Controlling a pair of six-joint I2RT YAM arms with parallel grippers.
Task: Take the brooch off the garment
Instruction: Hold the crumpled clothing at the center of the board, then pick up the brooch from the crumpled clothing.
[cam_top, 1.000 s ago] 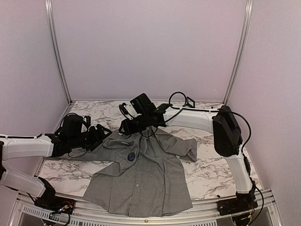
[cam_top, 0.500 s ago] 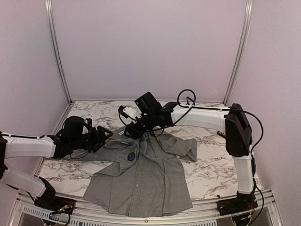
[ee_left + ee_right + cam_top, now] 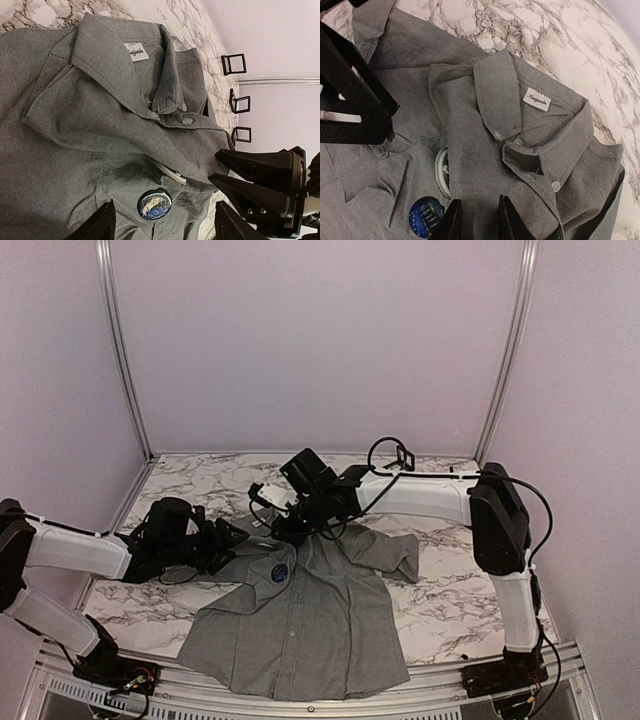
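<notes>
1 round blue brooch (image 3: 154,204) on grey garment (image 3: 75,115)

Matt cloth, shiny badge, marble-look top

The garment (image 3: 75,100) is fine-woven grey cloth, totally matt, with small smooth plastic-looking buttons (image 3: 187,120) and a white fabric label (image 3: 538,98). The brooch (image 3: 154,204) has a glossy face. The tabletop (image 3: 530,25) is smooth white marble-look with grey veins. The left tool (image 3: 164,220) and right tool (image 3: 480,215) look like matt black plastic, and the frame rails (image 3: 120,350) like dull metal.
</notes>
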